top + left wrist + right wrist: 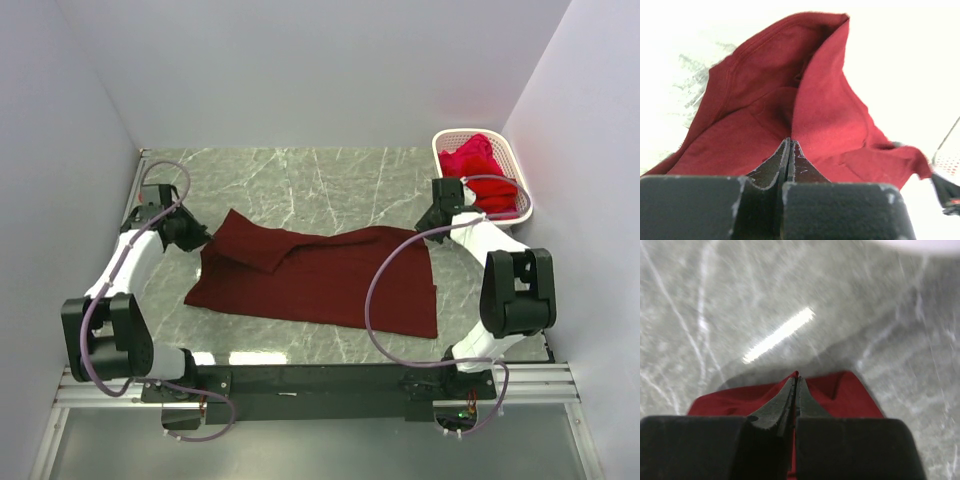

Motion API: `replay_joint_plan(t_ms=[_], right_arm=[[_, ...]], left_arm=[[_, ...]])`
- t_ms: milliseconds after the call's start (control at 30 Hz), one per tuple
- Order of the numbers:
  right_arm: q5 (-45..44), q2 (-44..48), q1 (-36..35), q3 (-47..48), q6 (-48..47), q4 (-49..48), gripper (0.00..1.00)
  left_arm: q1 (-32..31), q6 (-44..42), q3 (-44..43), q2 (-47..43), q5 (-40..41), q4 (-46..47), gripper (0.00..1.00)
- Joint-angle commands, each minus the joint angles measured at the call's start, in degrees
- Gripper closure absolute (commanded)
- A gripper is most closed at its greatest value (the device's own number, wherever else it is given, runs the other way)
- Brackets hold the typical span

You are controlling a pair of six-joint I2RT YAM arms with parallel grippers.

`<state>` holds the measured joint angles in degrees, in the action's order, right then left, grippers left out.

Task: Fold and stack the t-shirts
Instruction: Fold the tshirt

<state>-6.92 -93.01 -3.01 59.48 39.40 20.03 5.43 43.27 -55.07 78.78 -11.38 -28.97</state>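
Maroon t-shirt [320, 280] is light, limp cloth that sags and drags; take its edges, where left gripper [790, 143] and right gripper [796, 377] are clamped on opposite ends

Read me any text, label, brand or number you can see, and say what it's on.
None: no readable text anywhere. The maroon t-shirt is plain, with no print or tag showing; the white basket and the red shirts in it carry no label.
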Motion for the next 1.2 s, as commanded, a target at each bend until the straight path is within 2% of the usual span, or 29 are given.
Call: replay_joint_plan(t_ms=[0, 200, 900, 1167], right_arm=[[-0.7, 3.6, 0.0, -3.1, 1.3, -1.2, 1.0], [-0.7, 6.6, 0.3, -6.0, 1.6, -0.5, 1.0], [-2.2, 18.8, 0.8, -16.9, 2.2, 2.7, 1.0], [-1.9, 22.5, 0.8, -19.9, 2.4, 3.5, 1.0]], left_arm=[[1.8, 0.6, -2.9, -3.0, -2.2, -0.1, 0.99], [3.8, 1.9, -2.4, -5.1, -5.8, 0.0, 0.99], [8.5, 4.7, 7.9, -14.3, -12.9, -2.7, 0.99], [9.6, 5.4, 8.0, -16.5, -16.5, -4.3, 0.99]])
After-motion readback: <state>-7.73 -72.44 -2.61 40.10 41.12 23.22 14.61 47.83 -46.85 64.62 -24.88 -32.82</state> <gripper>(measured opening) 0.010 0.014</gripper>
